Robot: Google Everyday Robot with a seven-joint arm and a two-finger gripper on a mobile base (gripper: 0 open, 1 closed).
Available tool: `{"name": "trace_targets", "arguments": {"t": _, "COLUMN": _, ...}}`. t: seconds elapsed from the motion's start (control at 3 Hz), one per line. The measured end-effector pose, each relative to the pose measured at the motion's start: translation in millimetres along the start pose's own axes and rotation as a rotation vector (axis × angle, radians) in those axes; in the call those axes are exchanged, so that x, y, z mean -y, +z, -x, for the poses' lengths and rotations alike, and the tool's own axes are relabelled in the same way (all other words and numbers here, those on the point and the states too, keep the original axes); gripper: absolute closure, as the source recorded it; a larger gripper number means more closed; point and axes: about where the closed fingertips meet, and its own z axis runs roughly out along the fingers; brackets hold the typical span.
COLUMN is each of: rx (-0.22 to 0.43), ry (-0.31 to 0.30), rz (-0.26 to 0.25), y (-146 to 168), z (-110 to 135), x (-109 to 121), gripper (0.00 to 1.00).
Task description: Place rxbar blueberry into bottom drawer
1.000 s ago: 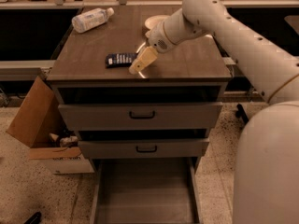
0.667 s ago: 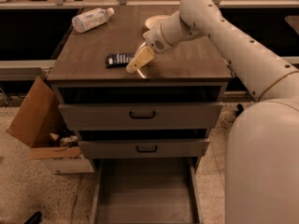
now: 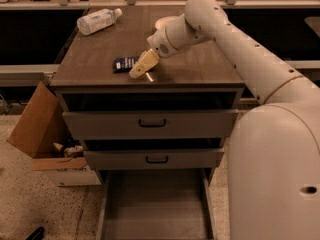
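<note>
The rxbar blueberry [image 3: 123,63], a small flat dark navy bar, lies on the cabinet top near its front left. My gripper [image 3: 141,73] hangs just to the right of the bar, low over the top, with its tan fingers [image 3: 142,64] pointing down and left; they look open and hold nothing. One finger reaches the bar's right end. The bottom drawer [image 3: 155,211] is pulled out at floor level below, and its flat floor is bare.
A clear plastic bottle [image 3: 98,21] lies at the back left of the cabinet top [image 3: 200,69]. A pale bowl [image 3: 164,21] sits behind my arm. Two upper drawers with black handles [image 3: 152,123] are partly out. A cardboard box [image 3: 37,129] stands on the floor at left.
My gripper has shifted a little to the left, closer to the bar's right end. The bar, the bottle and the drawers have not moved.
</note>
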Motion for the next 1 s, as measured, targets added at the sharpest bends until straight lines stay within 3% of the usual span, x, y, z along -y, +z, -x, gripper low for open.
{"name": "trace_targets", "arguments": {"t": 0.67, "rx": 0.017, "ry": 0.012, "rz": 0.025, "y": 10.5, "z": 2.4, "x": -1.3, "gripper": 0.42}}
{"name": "trace_targets", "arguments": {"t": 1.0, "rx": 0.087, "ry": 0.008, "rz": 0.035, "y": 4.6, "z": 14.6, "x": -3.2, "gripper": 0.65}}
